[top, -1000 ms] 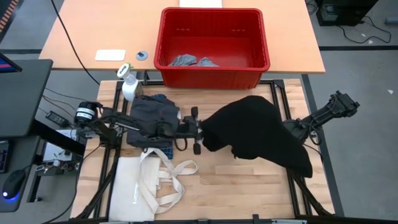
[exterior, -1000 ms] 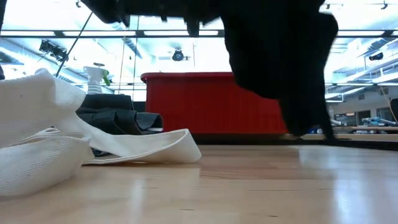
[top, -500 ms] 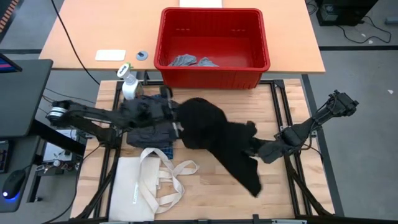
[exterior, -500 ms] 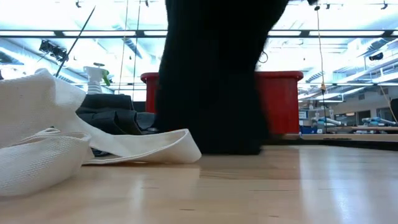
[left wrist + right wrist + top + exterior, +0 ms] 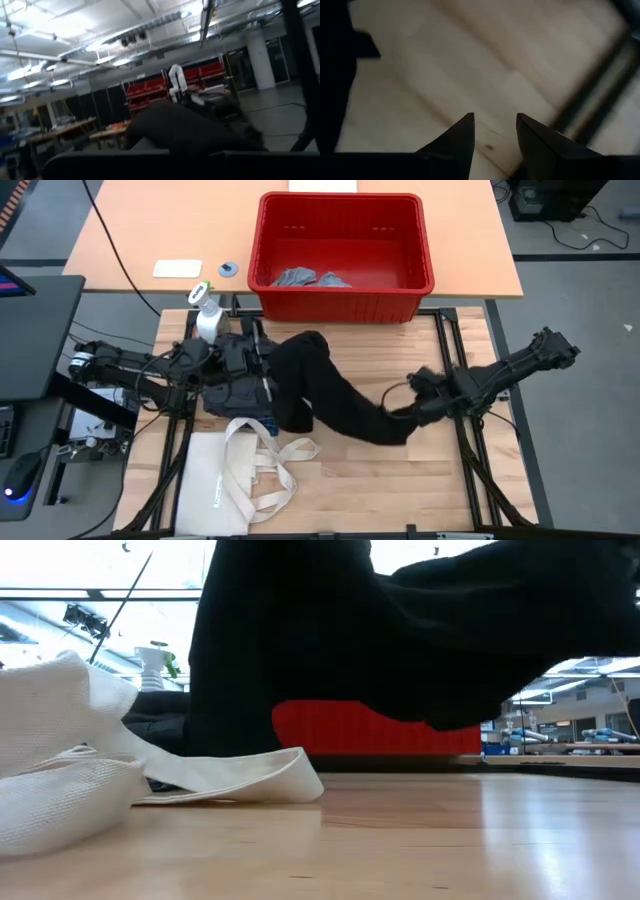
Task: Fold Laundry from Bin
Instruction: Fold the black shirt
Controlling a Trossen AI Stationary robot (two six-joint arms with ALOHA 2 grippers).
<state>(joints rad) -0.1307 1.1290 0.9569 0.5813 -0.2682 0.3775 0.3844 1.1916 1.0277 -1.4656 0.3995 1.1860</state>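
Observation:
The large black piece [image 5: 335,400] of laundry stretches as a long band between my two grippers above the table's middle. In the low view the black piece [image 5: 330,640] hangs high and sags in between. My left gripper [image 5: 268,368] is shut at its left end, above a pile of dark grey laundry [image 5: 230,385]. My right gripper [image 5: 415,402] points steeply down at its right end, and its fingers [image 5: 465,135] are open over bare wood. The red bin [image 5: 345,300] at the far edge holds light grey pieces [image 5: 300,278]. My left gripper has the black piece by its left end [image 5: 292,358]; the cloth itself hides the fingers. That end is lifted and the cloth falls away below it. My right gripper has nothing between its fingertips. The cloth's right end [image 5: 405,412] seems draped against its outer side.
A cream tote bag [image 5: 235,475] with long handles lies at the near left, right below the black piece. A spray bottle [image 5: 207,315] stands at the far left by the bin. Bare wood shows at the near right [image 5: 430,480].
My left gripper has gone up and toward the table's left edge with the black piece's end. My right gripper has tipped from near level to pointing down and has sunk. The black piece, heaped over my right arm before, has slid off and is now drawn out long.

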